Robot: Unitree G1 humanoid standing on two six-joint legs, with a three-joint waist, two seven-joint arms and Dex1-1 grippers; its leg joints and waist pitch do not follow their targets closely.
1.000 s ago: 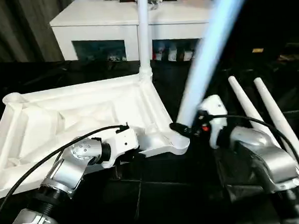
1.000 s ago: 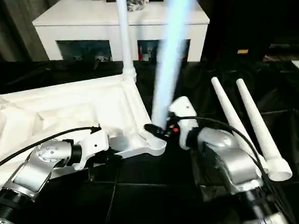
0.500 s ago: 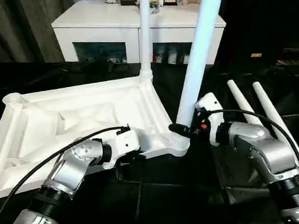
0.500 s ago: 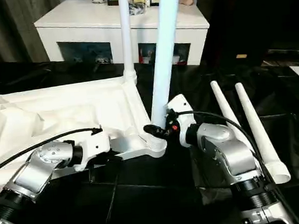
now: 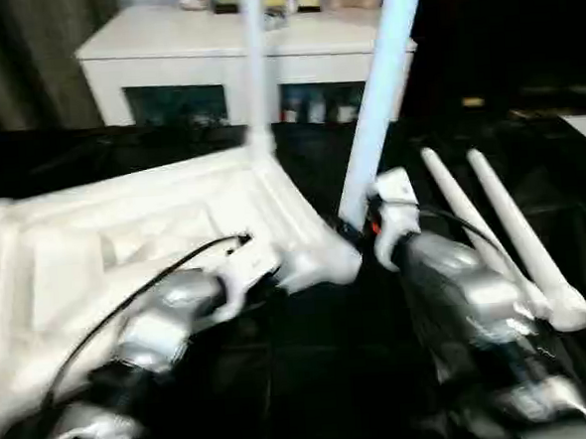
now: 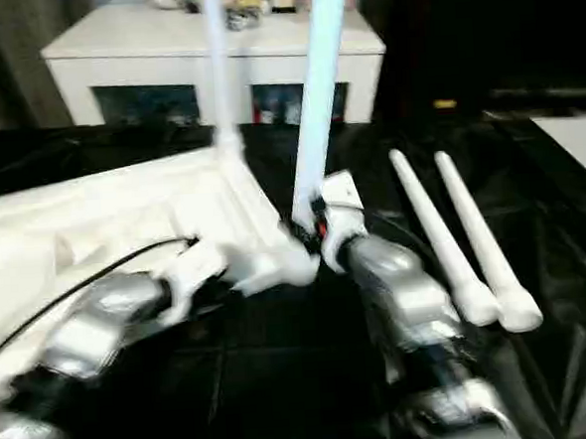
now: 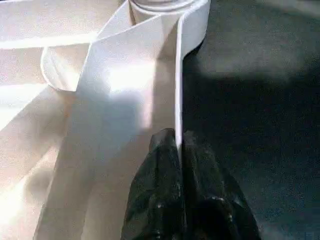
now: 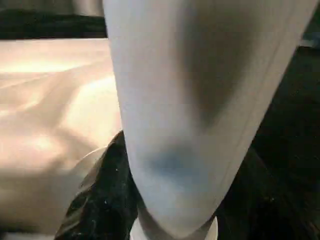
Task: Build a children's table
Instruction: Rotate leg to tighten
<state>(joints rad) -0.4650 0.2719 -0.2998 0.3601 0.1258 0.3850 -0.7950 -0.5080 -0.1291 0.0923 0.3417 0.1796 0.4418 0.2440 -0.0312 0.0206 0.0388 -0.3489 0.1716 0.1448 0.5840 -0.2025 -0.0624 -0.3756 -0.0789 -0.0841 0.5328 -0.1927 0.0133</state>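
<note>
Inverted small white plastic table top (image 5: 125,240), ribbed underside up, lying on the black-covered tabletop (image 5: 312,368). Left gripper (image 7: 179,150): jaws closed narrow on the thin white rim wall of the top, one black finger on either side of it, steadying the part just short of the near corner socket (image 7: 162,5). Beyond these jaws, at the far corner, a first long round tapered white leg (image 5: 255,73) stands upright, already seated. Right gripper (image 5: 358,227): jaws closed around the base of a second tapered white leg (image 5: 375,95), with the corner socket directly beneath them. A second ago this leg leaned well over toward the robot's right, its foot above the socket; half a second ago it had swung nearly vertical with its collar entering the socket; now it rises almost straight from the jaws, slightly tilted, and appears seated in the corner. This suggests insertion is done and turning the leg home is the step in hand; whether the thread has caught cannot be told. The head camera has also shifted, so the apparent drift of the top is only partly true movement. Well to the right of the right jaws, two further white tapered legs (image 5: 503,232) lie side by side on the tabletop, awaiting the remaining corners.
</note>
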